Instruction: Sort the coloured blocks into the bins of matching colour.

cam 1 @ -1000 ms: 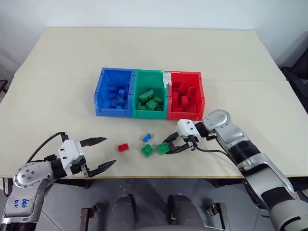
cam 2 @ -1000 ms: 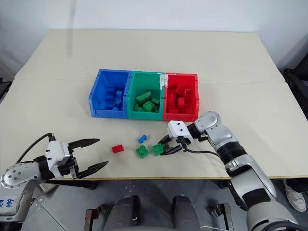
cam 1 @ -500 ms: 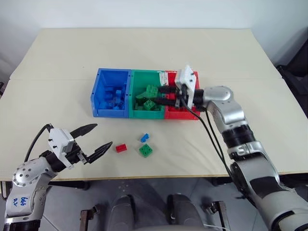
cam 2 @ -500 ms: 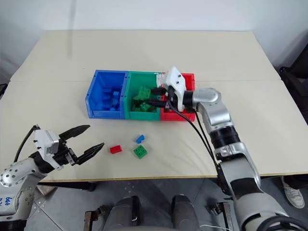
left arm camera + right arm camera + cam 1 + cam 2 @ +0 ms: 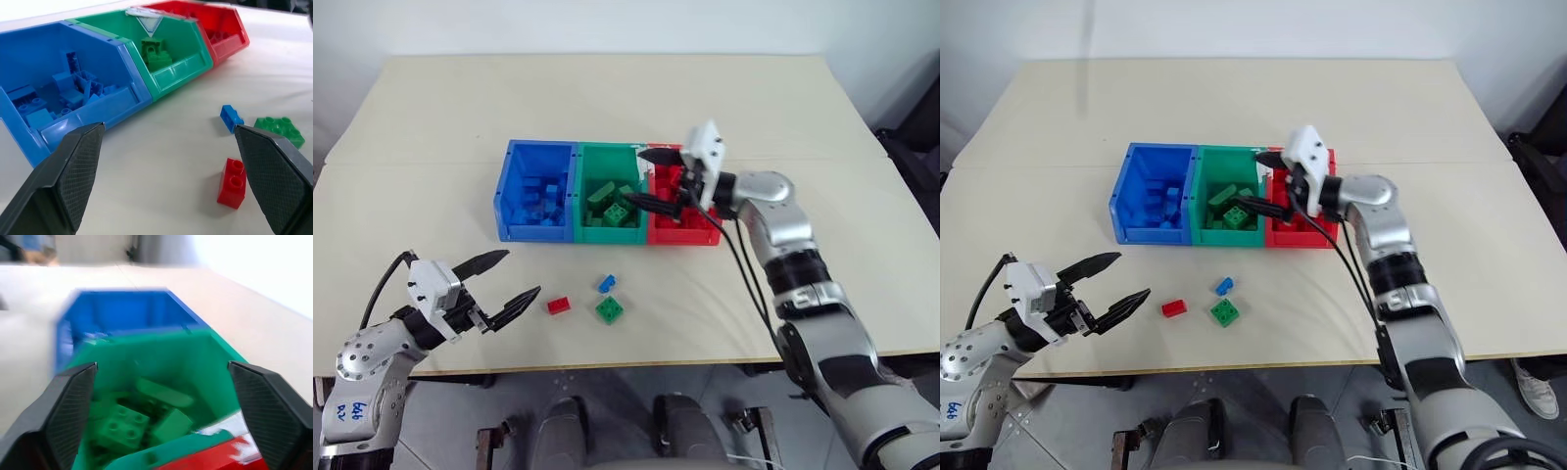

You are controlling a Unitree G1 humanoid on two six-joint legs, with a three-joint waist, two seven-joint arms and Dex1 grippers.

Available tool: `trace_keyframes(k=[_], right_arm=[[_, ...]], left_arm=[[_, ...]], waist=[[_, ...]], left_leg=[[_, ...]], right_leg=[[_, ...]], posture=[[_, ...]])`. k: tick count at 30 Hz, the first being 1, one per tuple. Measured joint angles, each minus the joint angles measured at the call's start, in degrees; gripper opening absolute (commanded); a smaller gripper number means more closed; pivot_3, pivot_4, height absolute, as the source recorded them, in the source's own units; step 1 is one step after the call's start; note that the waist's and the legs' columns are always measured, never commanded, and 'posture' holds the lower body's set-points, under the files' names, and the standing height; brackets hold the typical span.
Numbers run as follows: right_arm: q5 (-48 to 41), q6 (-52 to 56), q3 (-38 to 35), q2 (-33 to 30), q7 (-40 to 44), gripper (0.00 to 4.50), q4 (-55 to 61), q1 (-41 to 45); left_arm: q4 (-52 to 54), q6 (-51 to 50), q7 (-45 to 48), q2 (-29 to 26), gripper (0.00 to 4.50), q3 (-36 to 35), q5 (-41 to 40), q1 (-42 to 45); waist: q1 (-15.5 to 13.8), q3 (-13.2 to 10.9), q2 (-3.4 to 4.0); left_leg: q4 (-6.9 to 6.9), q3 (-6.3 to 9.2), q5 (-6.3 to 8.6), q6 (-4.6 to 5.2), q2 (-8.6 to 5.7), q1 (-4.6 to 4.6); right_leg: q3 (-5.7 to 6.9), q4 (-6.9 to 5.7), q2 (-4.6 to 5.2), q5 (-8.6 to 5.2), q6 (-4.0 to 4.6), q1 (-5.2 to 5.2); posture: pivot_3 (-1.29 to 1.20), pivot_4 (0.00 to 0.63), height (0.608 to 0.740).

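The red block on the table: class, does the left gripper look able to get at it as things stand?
Probably yes. The left gripper is open, and the red block lies loose on the table just past its fingertips, apart from the blue block and green block, with nothing between.

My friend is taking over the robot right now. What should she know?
Right gripper: open, empty, over the green bin, which has green blocks inside.
Left gripper: open, empty, near the table's front edge.
Loose on the table: red block, blue block, green block.
Blue bin and red bin already hold blocks.
Left: put those three in matching bins.
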State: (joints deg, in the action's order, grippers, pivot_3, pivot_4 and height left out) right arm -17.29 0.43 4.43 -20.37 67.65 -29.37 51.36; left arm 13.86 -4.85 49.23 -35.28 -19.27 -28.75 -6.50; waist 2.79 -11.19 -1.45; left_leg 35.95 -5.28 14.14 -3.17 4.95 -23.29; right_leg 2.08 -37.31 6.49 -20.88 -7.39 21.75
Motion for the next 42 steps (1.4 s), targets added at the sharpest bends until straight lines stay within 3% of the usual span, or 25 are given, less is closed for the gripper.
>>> trace_keyframes(k=[4, 6, 12, 19, 26, 31, 36, 42], right_arm=[[-3.7, 2.5, -0.4, -5.2, 6.6, 4.44, 10.5, -8.7], [-4.3, 2.3, -0.8, -11.0, 9.6, 4.44, 16.3, -16.0], [-5.0, -1.1, -6.9, -20.1, 12.5, 4.44, 22.1, -31.8], [-9.4, -7.1, -15.3, -23.1, 15.5, 4.44, 24.7, -44.6], [-10.9, -6.4, -15.9, -23.1, 14.5, 4.44, 27.4, -45.4], [-13.8, -3.2, -15.8, -21.5, 12.8, 4.44, 30.4, -44.5], [-16.8, 0.3, -15.9, -21.3, 10.5, 4.44, 35.2, -43.7], [-17.4, 2.2, -16.2, -21.3, 7.9, 4.44, 38.0, -44.2]], left_arm=[[-3.4, 1.4, 3.0, -1.2, 4.5, 2.0, 1.3, 2.7], [-4.6, 1.7, 5.1, -1.7, 4.5, 4.4, 2.0, 5.1], [-8.2, 3.8, 8.9, -1.7, 4.5, 9.6, 4.1, 9.6], [-16.3, 5.8, 11.5, -3.8, 4.5, 8.0, 4.3, 11.3], [-19.4, 6.6, 15.4, -7.1, 4.5, 5.5, 4.0, 11.0], [-15.2, 4.6, 18.5, -9.5, 4.5, 5.7, 3.2, 8.9], [-3.5, -2.6, 18.5, -10.9, 4.5, 10.5, 2.7, 9.4], [7.8, -17.5, 7.2, -7.4, 4.5, 20.1, 4.6, 14.2]], waist=[[-0.5, 0.0, 0.0], [-1.5, 0.0, 0.0], [-1.2, 0.0, 0.0], [-1.2, 0.0, 0.0], [-1.2, 0.0, 0.0], [-1.2, 0.0, 0.0], [-1.6, 0.0, 0.0], [-1.7, 0.0, 0.0]], left_leg=[[0.07, -0.06, 0.12, 0.21, 0.0, 0.0], [0.08, -0.05, 0.15, 0.24, 0.0, 0.0], [0.13, -0.25, 0.13, 0.2, -0.01, 0.05], [0.18, -0.31, 0.12, 0.17, 0.06, 0.15], [0.24, -0.41, 0.13, 0.22, 0.06, 0.16], [0.19, -0.41, 0.13, 0.2, 0.07, 0.15], [0.22, -0.39, 0.14, 0.22, 0.06, 0.13], [0.25, -0.37, 0.14, 0.23, 0.06, 0.13]], right_leg=[[0.02, 0.1, 0.01, 0.04, -0.07, -0.03], [0.07, 0.31, 0.0, 0.07, -0.13, -0.15], [0.07, 0.43, 0.03, 0.11, -0.2, -0.16], [0.06, 0.36, -0.01, 0.11, -0.2, -0.17], [0.06, 0.38, 0.05, 0.18, -0.18, -0.18], [0.06, 0.38, 0.05, 0.19, -0.17, -0.17], [0.05, 0.4, 0.05, 0.2, -0.19, -0.19], [0.01, 0.36, 0.02, 0.22, -0.23, -0.19]], posture=[[0.0, 0.15, 0.74], [0.0, 0.15, 0.74], [0.0, 0.15, 0.74], [0.0, 0.15, 0.74], [0.0, 0.15, 0.74], [0.0, 0.15, 0.74], [0.0, 0.15, 0.74], [0.0, 0.15, 0.74]])
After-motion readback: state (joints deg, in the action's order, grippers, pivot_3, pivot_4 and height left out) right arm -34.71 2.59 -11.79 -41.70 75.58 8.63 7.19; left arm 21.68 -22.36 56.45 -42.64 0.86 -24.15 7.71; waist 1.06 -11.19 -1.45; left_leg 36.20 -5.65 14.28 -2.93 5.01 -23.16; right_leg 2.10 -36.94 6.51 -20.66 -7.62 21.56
